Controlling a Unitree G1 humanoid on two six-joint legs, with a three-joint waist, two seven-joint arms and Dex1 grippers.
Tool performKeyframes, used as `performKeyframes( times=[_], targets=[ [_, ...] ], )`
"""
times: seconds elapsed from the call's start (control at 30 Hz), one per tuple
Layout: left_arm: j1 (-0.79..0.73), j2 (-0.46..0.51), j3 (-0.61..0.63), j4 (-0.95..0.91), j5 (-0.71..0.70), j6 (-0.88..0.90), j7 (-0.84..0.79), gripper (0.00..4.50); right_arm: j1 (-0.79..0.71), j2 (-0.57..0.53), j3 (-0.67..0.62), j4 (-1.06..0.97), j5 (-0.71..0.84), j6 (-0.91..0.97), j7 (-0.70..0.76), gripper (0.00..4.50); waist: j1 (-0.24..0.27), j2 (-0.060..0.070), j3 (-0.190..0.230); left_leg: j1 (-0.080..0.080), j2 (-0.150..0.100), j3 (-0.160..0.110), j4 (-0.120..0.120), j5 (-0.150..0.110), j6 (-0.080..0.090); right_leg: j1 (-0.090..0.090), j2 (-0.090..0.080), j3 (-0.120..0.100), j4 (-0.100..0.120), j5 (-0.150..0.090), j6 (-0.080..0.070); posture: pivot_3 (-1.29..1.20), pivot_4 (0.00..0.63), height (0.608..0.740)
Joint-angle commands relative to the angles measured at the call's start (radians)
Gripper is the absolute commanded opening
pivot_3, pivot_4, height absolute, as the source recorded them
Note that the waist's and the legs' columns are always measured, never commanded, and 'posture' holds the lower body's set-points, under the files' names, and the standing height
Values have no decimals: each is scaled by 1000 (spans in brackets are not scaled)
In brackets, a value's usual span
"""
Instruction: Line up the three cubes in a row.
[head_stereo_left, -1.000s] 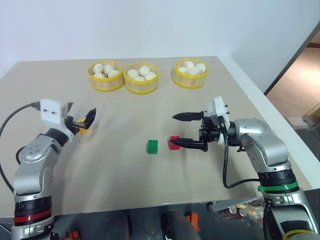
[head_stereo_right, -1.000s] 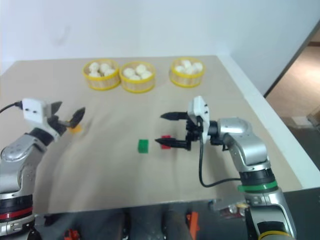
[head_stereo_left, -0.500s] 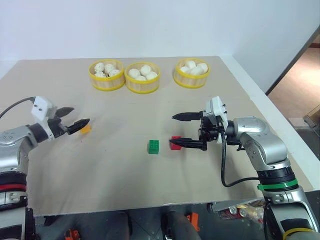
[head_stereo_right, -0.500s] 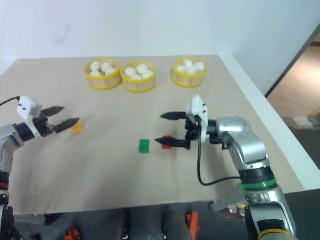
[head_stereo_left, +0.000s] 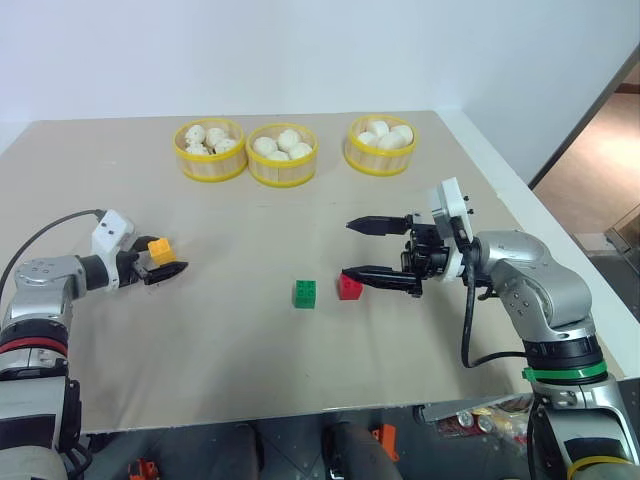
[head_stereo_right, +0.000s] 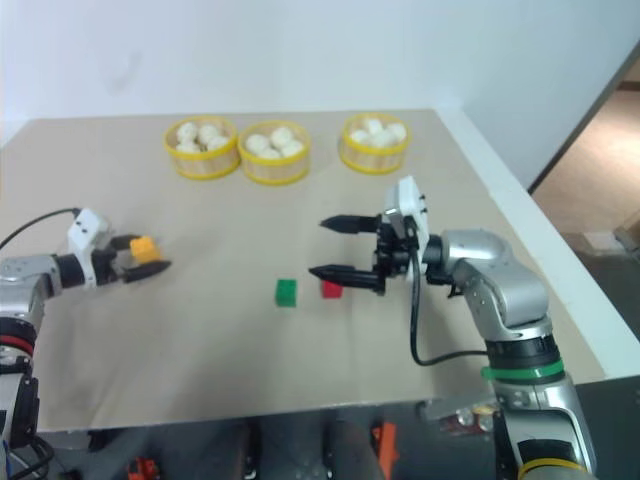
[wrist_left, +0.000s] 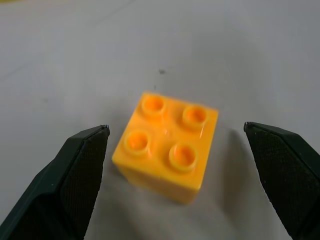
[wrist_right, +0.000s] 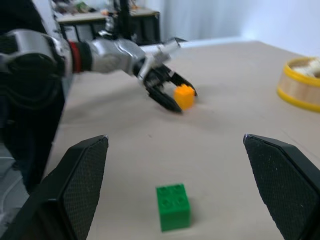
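Note:
The orange-yellow cube (wrist_left: 167, 145) sits on the table at the left, studs up. My left gripper (head_stereo_left: 160, 258) is low over the table and open, with one finger on each side of this cube and a gap on both sides. The green cube (head_stereo_left: 305, 293) and the red cube (head_stereo_left: 349, 287) lie close together in the middle of the table. My right gripper (head_stereo_left: 346, 248) hovers open, pointing left, and its lower fingertip ends just above the red cube. Its wrist view shows the green cube (wrist_right: 173, 206) near and the left gripper (wrist_right: 167, 92) at the orange-yellow cube (wrist_right: 184, 96) beyond.
Three round yellow-rimmed baskets of white buns (head_stereo_left: 211, 150), (head_stereo_left: 283, 155), (head_stereo_left: 380, 145) stand in a row at the back of the beige table (head_stereo_left: 230, 350). The table's right edge runs close behind my right arm.
My left arm has come down and swung in, so its open gripper now straddles the orange-yellow cube. My right gripper has lifted slightly, uncovering the red cube.

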Motion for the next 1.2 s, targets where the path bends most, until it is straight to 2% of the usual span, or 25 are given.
performKeyframes(
  times=[0.03,0.1,0.13,0.4,0.7,0.83,1.0,1.2],
  targets=[
    [-30,7,-12,41,27,-54,-20,4480,-20,7,-42,-32,46,-12,11,4500,0,0,0,0,0,0,0,0,0,0,0,0,0,0,0,0,150,740],
    [-38,-2,-21,67,34,-75,-38,4480,-21,5,-38,-26,38,-26,16,4500,0,0,0,0,0,0,0,0,0,0,0,0,0,0,0,0,150,740],
    [-43,-6,-24,77,36,-83,-49,3939,-20,4,-35,-22,32,-33,20,4500,0,0,0,0,0,0,0,0,0,0,0,0,0,0,0,0,150,740],
    [-87,-17,-45,132,67,-133,-70,1359,-8,-2,-11,3,-16,-80,39,4500,2,0,0,1,0,0,0,2,3,1,0,-1,1,2,-2,0,150,740],
    [-44,-23,-61,53,65,-135,-137,1358,5,-4,-4,1,-41,-99,37,4500,1,0,0,0,0,0,2,3,4,1,-1,-1,0,3,-4,0,150,740],
    [55,-46,-88,-185,35,-88,-189,1358,11,-7,-5,-5,-51,-103,34,4500,2,0,0,-1,-1,0,1,3,3,0,-2,-1,0,3,-1,0,150,740],
    [198,-81,-112,-565,-41,76,-168,1358,13,-12,-4,-3,-61,-108,30,4500,1,0,0,-2,-1,0,1,2,3,0,-3,0,0,2,1,0,150,740],
    [309,-126,-162,-835,-56,198,-99,1358,12,-10,3,4,-72,-114,31,4500,1,0,0,-1,-1,0,2,3,3,0,-1,0,0,2,0,0,150,740]
  ],
)
